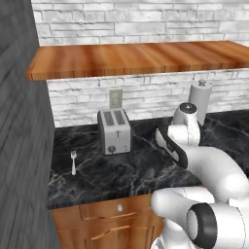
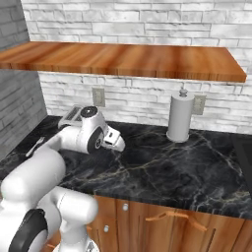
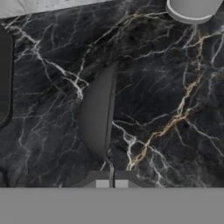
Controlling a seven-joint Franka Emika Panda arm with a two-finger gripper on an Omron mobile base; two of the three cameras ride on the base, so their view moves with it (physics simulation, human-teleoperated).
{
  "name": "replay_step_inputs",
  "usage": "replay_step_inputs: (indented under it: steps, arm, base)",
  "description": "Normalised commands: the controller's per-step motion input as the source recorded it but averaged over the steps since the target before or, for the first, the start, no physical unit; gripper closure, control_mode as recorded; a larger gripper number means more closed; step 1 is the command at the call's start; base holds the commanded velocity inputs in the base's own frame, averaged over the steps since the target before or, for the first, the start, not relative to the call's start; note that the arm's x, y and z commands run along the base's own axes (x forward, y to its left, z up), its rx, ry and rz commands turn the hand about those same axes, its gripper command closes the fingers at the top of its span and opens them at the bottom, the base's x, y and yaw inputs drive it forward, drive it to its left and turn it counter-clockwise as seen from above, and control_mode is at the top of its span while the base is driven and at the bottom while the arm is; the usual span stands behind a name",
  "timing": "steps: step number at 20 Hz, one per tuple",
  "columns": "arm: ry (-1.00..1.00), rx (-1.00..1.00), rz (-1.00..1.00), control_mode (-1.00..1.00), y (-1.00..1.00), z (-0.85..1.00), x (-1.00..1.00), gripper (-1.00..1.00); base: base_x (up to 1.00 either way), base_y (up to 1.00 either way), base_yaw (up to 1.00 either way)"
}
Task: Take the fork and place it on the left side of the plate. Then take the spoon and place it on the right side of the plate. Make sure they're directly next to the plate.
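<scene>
The fork (image 1: 73,162) lies flat on the black marble counter (image 1: 126,170), left of the toaster, tines toward the wall. In the right base view the fork (image 2: 36,145) shows as a pale sliver beyond my arm. My gripper (image 3: 111,183) hovers above bare counter, well to the right of the fork. Its two fingertips stand close together with the thin end of a dark rounded object between them, so it is holding something. Its shadow falls on the marble below. The plate and the spoon are out of view.
A silver toaster (image 1: 115,130) stands against the brick wall. A paper towel holder (image 2: 179,117) stands at the back right, its base (image 3: 192,9) near the hand view's top. A wooden shelf (image 1: 136,57) overhangs the counter. A dark rounded shape (image 3: 4,74) is unidentifiable.
</scene>
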Motion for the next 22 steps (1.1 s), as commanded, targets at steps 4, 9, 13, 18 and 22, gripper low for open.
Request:
replay_step_inputs:
  steps: [4, 9, 13, 18, 22]
  arm:
    - [0.07, -0.14, -0.05, -1.00, 0.34, 0.92, -0.11, 1.00]
    - [0.09, -0.16, -0.03, -1.00, 0.25, 0.71, -0.10, 1.00]
    - [0.00, -0.07, 0.00, -1.00, 0.03, 0.26, -0.03, 1.00]
    - [0.00, -0.03, 0.00, 1.00, 0.01, 0.01, 0.00, 1.00]
    - [0.00, 0.00, 0.00, 1.00, 0.00, 0.00, 0.00, 1.00]
  base:
    - [0.00, 0.00, 0.00]
    - [0.00, 0.00, 0.00]
    - [0.00, 0.00, 0.00]
    - [-0.09, 0.01, 0.00]
    - [-0.48, -0.01, 0.00]
